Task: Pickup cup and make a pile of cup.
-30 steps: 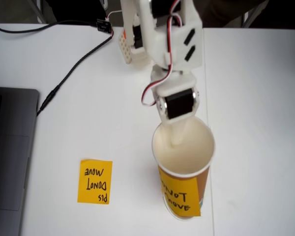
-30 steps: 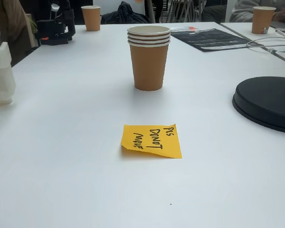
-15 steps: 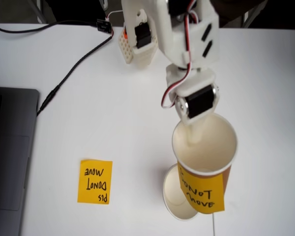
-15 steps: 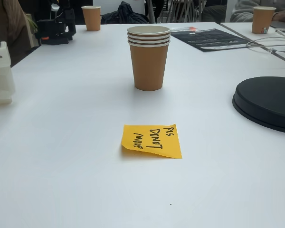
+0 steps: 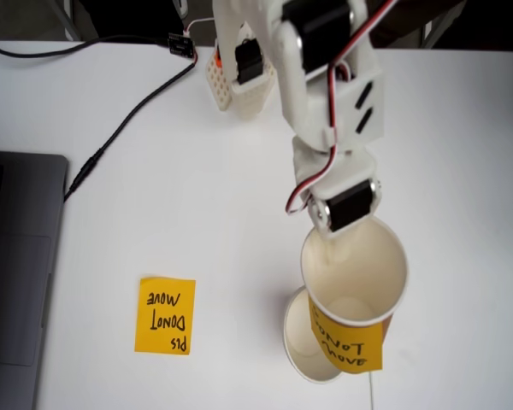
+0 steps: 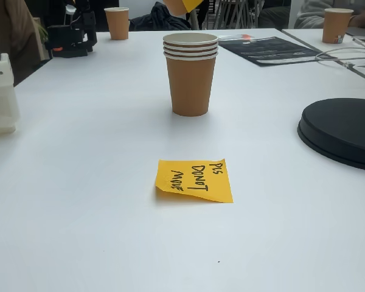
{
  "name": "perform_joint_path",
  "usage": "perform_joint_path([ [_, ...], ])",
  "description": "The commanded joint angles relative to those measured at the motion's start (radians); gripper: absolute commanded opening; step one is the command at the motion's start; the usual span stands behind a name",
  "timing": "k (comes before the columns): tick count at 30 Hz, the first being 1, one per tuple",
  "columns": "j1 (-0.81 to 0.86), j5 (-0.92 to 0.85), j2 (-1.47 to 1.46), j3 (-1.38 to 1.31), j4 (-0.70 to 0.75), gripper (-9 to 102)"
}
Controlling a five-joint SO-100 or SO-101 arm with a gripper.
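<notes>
In the top-down fixed view my gripper [image 5: 332, 242] is shut on the near rim of a paper cup [image 5: 372, 266], with one finger inside it. The cup is brown outside and cream inside, and an orange handwritten label [image 5: 346, 342] is stuck on its side. I hold it in the air, offset to the right of the cup stack [image 5: 297, 340] standing on the table. In the side fixed view the stack [image 6: 190, 76] stands upright as nested brown cups with white rims. The held cup's bottom and label [image 6: 184, 5] hang above it at the top edge.
A flat orange sticky note [image 5: 165, 314] [image 6: 194, 180] lies on the white table. A laptop [image 5: 17, 273] and a black cable [image 5: 120, 128] sit left in the top-down view. The side view shows a black disc [image 6: 344, 131] right, the arm's white base [image 6: 1, 91] left and single cups [image 6: 116, 23] [image 6: 336, 25] far back.
The gripper has carried the already raised labelled cup to the right in the top-down view. Its bottom has now come into the top of the side view.
</notes>
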Motion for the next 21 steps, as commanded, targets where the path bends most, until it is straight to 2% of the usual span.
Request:
perform_joint_path([
  [1, 0.015, 0.012, 0.009, -0.066, 0.012, -7],
  [21, 0.084, 0.012, -0.012, -0.002, 0.015, -7],
])
